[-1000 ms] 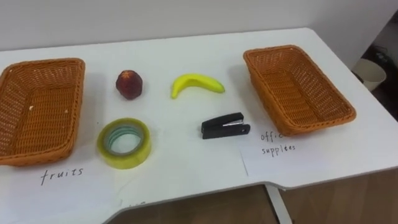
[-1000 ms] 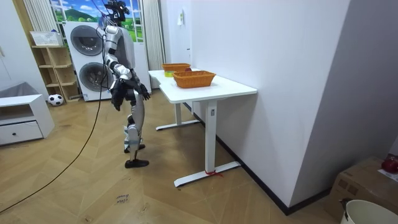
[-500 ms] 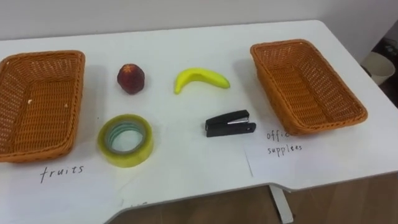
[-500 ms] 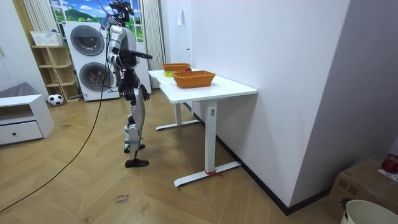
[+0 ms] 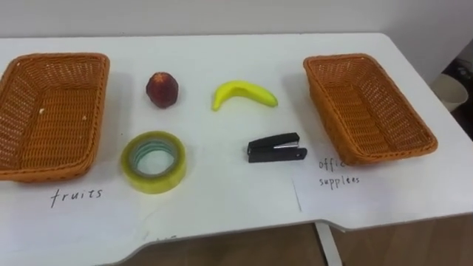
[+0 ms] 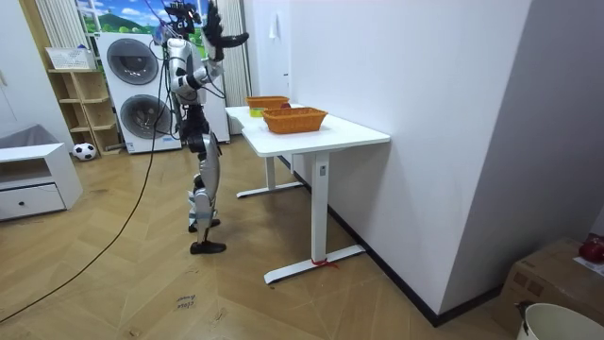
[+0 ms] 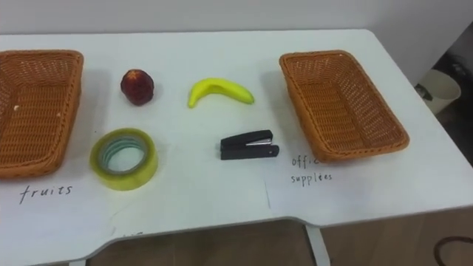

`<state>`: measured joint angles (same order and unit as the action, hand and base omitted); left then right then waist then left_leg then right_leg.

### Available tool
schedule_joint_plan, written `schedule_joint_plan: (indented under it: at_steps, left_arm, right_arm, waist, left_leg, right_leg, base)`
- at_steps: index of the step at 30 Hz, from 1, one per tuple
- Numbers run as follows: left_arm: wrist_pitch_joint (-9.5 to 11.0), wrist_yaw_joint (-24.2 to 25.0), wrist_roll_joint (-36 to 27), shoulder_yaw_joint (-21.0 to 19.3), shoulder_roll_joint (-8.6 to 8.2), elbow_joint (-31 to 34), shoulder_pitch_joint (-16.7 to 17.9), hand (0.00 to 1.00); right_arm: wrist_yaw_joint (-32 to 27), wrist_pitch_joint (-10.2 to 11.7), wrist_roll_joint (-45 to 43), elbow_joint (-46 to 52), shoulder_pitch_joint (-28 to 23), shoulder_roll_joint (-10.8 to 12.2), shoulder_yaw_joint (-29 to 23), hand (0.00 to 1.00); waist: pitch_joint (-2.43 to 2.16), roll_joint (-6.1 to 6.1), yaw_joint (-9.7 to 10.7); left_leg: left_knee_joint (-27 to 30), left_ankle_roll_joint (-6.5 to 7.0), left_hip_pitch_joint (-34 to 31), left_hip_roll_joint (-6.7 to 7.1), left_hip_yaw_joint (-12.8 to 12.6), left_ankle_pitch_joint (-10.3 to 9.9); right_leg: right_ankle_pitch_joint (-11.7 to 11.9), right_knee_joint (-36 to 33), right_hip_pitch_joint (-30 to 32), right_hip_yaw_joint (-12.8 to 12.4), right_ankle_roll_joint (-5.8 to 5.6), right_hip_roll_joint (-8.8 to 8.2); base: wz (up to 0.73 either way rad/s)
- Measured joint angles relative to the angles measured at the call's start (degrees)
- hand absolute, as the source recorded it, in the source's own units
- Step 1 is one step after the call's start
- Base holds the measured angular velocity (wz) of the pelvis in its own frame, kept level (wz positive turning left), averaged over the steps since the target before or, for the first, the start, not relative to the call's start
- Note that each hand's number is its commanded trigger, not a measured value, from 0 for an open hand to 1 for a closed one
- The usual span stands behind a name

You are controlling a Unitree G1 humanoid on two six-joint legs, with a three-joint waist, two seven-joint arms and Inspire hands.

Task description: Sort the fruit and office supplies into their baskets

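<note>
On the white table [image 5: 222, 203] a dark red peach [image 5: 162, 89] and a yellow banana [image 5: 244, 94] lie in the far middle. Nearer me sit a yellow tape roll [image 5: 154, 185] and a black stapler [image 5: 276, 148]. An empty wicker basket [image 5: 102, 103] at the left has "fruits" written before it. A second empty wicker basket [image 5: 369, 103] at the right has "office supplies" before it. In the room view I stand at the table's long side with one arm raised, its hand [image 6: 232, 39] at head height, too small to read.
A white bin [image 7: 437, 89] stands on the floor past the table's right edge. In the room view, washing machines [image 6: 132, 90] and a shelf stand behind me. A low white cabinet [image 6: 33, 184] is at the room view's left.
In the room view one arm has swung up from my side to head height. The eye view has shifted slightly; nothing on the table has moved.
</note>
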<state>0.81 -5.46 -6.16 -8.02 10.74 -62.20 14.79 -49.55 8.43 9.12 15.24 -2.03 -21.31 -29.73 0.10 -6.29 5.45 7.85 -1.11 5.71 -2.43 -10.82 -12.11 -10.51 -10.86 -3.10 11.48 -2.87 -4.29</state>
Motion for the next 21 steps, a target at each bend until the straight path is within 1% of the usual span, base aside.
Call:
schedule_joint_plan:
  at_steps: [1,3,4,5,8,14,15,16,18,21]
  left_arm:
    - [0.01,0.0,0.73,0.14,0.01,0.01,-0.04,0.0]
    - [0.01,0.0,0.82,0.35,0.01,-0.02,0.03,0.0]
    - [0.01,-0.01,1.55,0.31,0.01,-0.03,0.1,0.0]
    - [0.02,-0.01,2.05,0.3,0.0,-0.01,0.11,0.0]
    - [0.02,-0.05,3.09,0.23,0.0,0.01,0.5,0.0]
    - [-0.1,-0.12,5.89,0.45,-0.1,0.05,1.16,0.0]
    - [-0.1,-0.17,5.9,0.55,-0.1,0.04,1.32,0.0]
    - [-0.1,-0.26,5.9,0.54,-0.09,0.04,1.58,0.0]
    - [-0.1,-0.4,6.45,0.4,-0.08,0.12,1.63,0.0]
    - [-0.09,-0.21,8.25,0.31,-0.07,0.21,1.59,0.0]
  right_arm:
    - [1.08,-0.45,-0.33,1.14,0.92,-0.01,0.61,0.0]
    - [2.15,-0.47,-0.32,2.2,2.63,-0.15,1.57,0.0]
    - [2.89,-0.5,-0.48,2.77,3.62,-0.31,2.06,0.0]
    - [3.72,-0.54,-0.51,3.68,4.02,-0.73,2.43,0.0]
    - [6.15,-0.54,-0.52,4.94,4.93,-1.2,2.84,0.0]
    - [9.92,-0.87,-0.51,6.0,5.68,-1.2,4.39,0.0]
    - [10.75,-0.98,-0.51,6.0,5.83,-1.2,5.16,0.0]
    - [11.61,-1.01,-0.51,6.0,5.84,-1.2,6.02,0.0]
    - [12.82,-1.03,-0.58,6.0,6.09,-1.2,6.95,0.0]
    - [15.09,-1.08,-0.62,6.0,7.22,-1.21,8.66,0.0]
  waist:
    - [0.02,-0.13,-0.9]
    - [0.09,-0.21,-1.27]
    - [0.24,-0.25,-1.88]
    - [0.26,-0.2,-2.56]
    - [0.33,-0.08,-2.77]
    - [0.24,0.44,-2.97]
    - [0.35,0.66,-2.95]
    - [0.34,0.84,-3.01]
    - [0.35,0.99,-3.43]
    - [0.34,0.92,-4.06]
  left_leg:
    - [0.0,0.0,0.08,0.0,0.01,0.0]
    - [0.0,0.0,0.3,0.02,0.14,0.0]
    - [-0.01,0.0,0.81,0.01,0.2,0.0]
    - [-0.01,0.0,0.84,0.0,0.21,0.0]
    - [-0.01,0.0,0.67,-0.01,0.72,0.0]
    - [0.0,0.0,0.59,-0.02,1.52,0.0]
    - [0.0,-0.01,0.9,-0.02,1.57,0.0]
    - [0.0,0.0,0.95,-0.02,1.67,0.0]
    - [0.0,0.0,0.98,-0.03,1.64,0.0]
    - [0.02,-0.01,1.01,-0.03,1.64,0.0]
  right_leg:
    - [0.0,0.0,-0.11,-0.03,0.0,0.0]
    - [0.01,0.04,-0.44,0.2,0.0,-0.01]
    - [0.0,0.15,-0.76,0.35,0.0,-0.01]
    - [0.0,0.21,-0.8,0.52,-0.01,-0.01]
    - [0.0,0.23,-0.89,1.36,0.0,-0.04]
    - [0.0,0.23,-1.19,2.27,0.0,-0.09]
    - [0.0,0.26,-1.56,2.43,0.0,-0.1]
    - [0.0,0.25,-1.87,2.8,-0.01,-0.13]
    - [0.0,0.28,-1.86,2.77,-0.01,-0.13]
    - [0.0,0.26,-1.9,2.79,-0.01,-0.13]
  base:
    - [0.07]
    - [0.05]
    - [0.05]
    - [0.03]
    - [0.08]
    - [0.06]
    - [0.04]
    - [0.03]
    - [0.0]
    - [0.0]
